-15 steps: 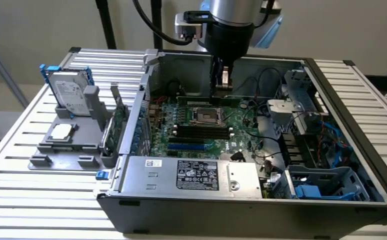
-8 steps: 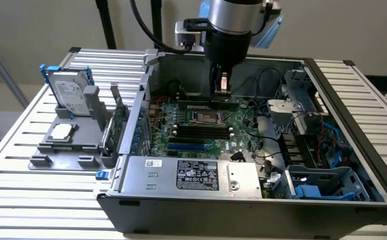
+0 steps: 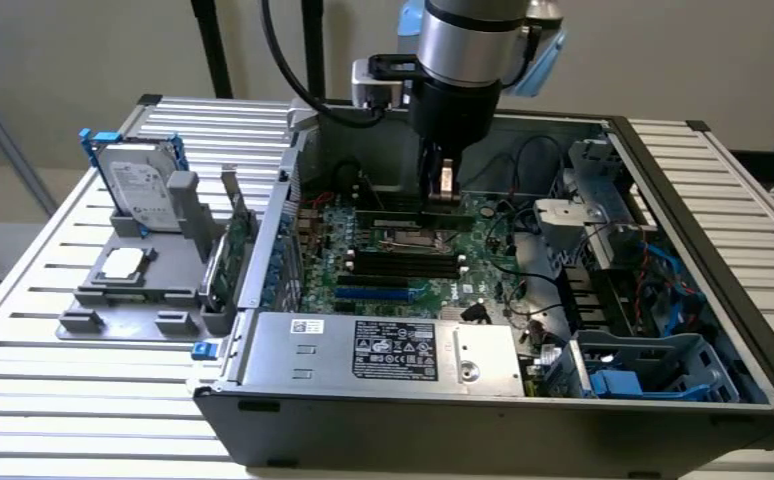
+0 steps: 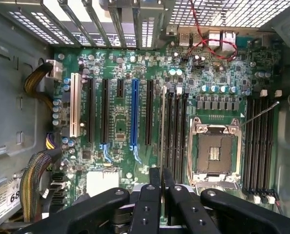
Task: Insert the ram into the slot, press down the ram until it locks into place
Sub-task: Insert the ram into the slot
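The gripper [image 4: 162,169] reaches down into the open computer case [image 3: 494,425], over the green motherboard [image 4: 120,131]. Its two black fingers [image 4: 155,178] are pressed together on one end of the ram [image 4: 163,126]. Seen edge-on, the ram is a thin pale strip running parallel to the long side of the processor socket [image 4: 214,152]. It lies near the socket, with a row of black memory slots [image 4: 177,126] between the two. The ram lines up with the slot [image 4: 165,91] of that row farthest from the socket and covers most of it. I cannot tell whether the ram is seated or just above the slot. Past the ram from the socket, one black slot [image 4: 148,112] on, is a long blue slot [image 4: 134,114]. On the socket's opposite side sits a second row of black slots [image 4: 259,141]. Red wires [image 4: 210,41] loop near the board's edge beyond one short end of the socket. In the exterior view, a silver power box [image 3: 387,350] sits inside the case, closer to the camera than the socket. Well away from the socket, outside the case, a hard drive [image 3: 147,195] stands on a grey holder [image 3: 134,290].
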Motion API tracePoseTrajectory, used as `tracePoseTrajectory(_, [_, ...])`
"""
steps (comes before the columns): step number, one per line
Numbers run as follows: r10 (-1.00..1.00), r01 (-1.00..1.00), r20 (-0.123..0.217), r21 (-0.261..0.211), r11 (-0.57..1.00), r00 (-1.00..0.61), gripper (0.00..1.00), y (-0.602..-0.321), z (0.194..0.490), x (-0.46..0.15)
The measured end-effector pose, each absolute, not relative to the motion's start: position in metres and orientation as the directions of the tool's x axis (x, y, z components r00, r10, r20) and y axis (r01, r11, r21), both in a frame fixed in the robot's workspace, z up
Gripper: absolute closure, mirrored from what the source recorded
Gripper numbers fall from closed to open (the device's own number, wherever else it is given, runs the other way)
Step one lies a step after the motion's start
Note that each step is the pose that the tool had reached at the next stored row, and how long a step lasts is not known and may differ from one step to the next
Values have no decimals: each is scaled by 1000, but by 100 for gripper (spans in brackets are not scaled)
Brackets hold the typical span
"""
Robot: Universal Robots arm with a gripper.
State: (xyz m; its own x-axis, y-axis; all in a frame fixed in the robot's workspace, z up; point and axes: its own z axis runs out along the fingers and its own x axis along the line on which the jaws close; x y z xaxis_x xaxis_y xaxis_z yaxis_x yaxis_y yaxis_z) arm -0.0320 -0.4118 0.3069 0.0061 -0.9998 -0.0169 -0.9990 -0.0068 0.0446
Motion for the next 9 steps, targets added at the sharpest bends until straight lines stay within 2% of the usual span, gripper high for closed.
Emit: tracePoseTrajectory(9, [-1000,-998,-17,56,-4,3,87,-412,290,-26])
